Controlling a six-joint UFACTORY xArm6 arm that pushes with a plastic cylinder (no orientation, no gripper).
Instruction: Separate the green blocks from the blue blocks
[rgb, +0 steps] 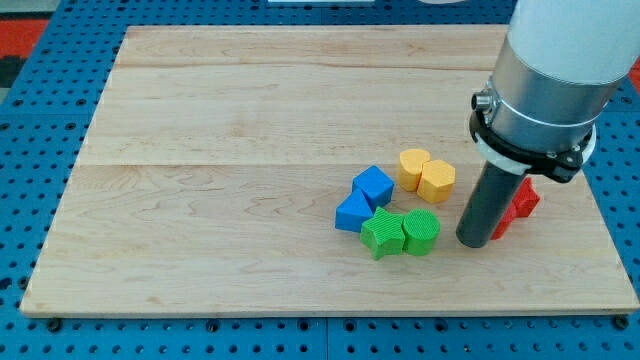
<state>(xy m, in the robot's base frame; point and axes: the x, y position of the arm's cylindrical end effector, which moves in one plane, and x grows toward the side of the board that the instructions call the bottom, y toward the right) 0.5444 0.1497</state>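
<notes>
The pale wooden worktop (200, 230) carries a green star block (381, 232) and green round block (421, 231) touching two blue blocks (364, 198), my tip (473, 240), with no jaws, just right, likely poised to push the greens away.

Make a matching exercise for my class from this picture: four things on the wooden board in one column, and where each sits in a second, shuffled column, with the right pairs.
Column 1
1. blue blocks
2. green blocks
3. yellow blocks
4. my tip

Column 2
A. at the view's top of the cluster
B. just to the view's right of the green blocks, beside the red block
C. at the view's left of the cluster
D. at the view's bottom of the cluster, touching a blue block

Pairs: 1-C, 2-D, 3-A, 4-B
</notes>
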